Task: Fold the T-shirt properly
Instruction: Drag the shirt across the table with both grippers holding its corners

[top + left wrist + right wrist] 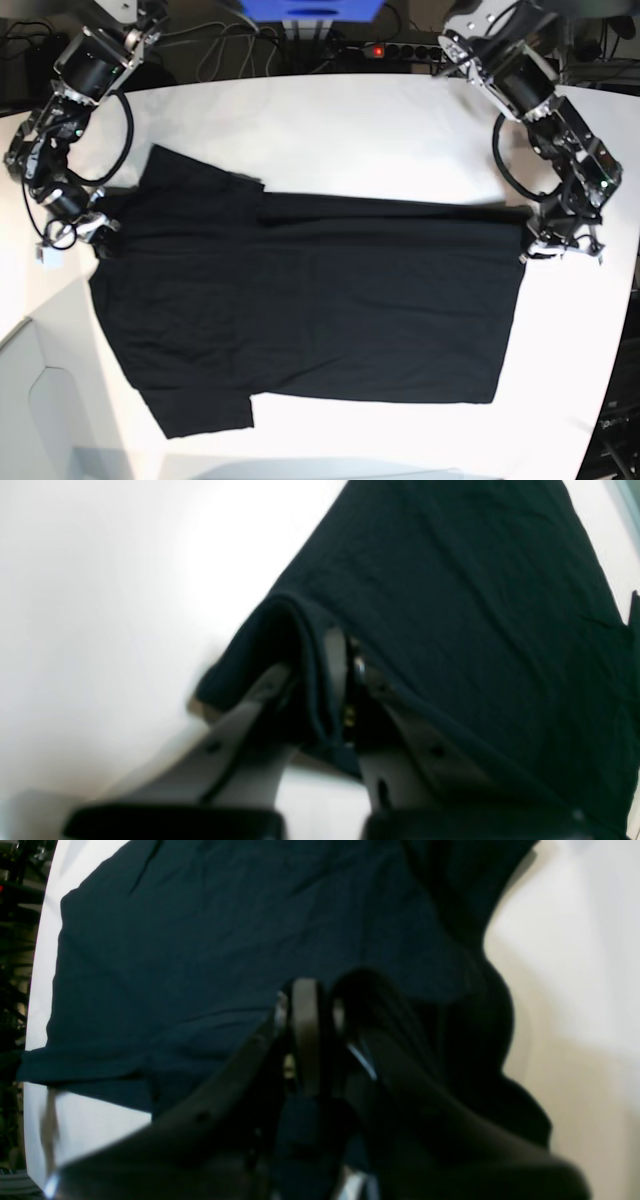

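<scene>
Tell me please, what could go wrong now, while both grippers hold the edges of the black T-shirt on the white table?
1. The left gripper pinches only a thin bunched fold of the T-shirt; the cloth may slip out if pulled.
2. The right gripper holds the opposite end near a sleeve, so uneven pulling could skew the fold line.
3. The near sleeve lies spread on the table; it may drag and wrinkle.

The left gripper (320,690) is clamped on a bunched fold of the black T-shirt (465,610), its pale fingers (250,715) pressed to either side of the cloth. The rest of the shirt spreads toward the right gripper over the white table (100,605).
</scene>
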`<state>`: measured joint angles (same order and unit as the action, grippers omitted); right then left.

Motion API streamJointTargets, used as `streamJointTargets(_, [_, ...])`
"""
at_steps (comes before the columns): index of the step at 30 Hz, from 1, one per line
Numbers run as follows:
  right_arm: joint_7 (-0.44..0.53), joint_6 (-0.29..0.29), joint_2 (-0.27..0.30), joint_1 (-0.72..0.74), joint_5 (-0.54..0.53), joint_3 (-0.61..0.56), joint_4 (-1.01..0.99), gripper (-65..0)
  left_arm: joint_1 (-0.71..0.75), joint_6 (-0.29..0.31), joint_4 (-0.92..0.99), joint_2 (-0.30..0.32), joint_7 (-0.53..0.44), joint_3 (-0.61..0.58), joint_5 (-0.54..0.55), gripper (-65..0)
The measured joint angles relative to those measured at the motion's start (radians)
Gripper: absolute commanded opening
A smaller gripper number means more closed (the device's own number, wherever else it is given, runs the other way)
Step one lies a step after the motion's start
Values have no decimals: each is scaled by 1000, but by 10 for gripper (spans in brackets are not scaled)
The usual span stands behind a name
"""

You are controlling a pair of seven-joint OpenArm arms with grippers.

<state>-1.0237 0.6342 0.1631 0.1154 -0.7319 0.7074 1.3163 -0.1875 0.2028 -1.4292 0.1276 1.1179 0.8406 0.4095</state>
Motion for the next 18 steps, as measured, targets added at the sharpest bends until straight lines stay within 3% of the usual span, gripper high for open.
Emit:
streamJointTargets(3, [1,0,0,0,0,0,0,-650,-13,0,0,0,-2,1,-35,-645])
streamJointTargets(7, [0,0,-1,0,-1,0,0,-650,-11,0,45,6,-85,-23,-46,-635])
streamJointTargets(9, [-1,0,0,0,-1,0,0,-650,-10,0,74,8,-106,-42,-47,-595])
streamJointTargets(15, [-8,0,0,0,0,0,0,-423,-7,-1,116,5,-113,-37,-39,-342])
streamJointTargets(18, [-50,-1,0,0,-1,3,1,-381,-7,0,112,5,-113,-38,-39,-311])
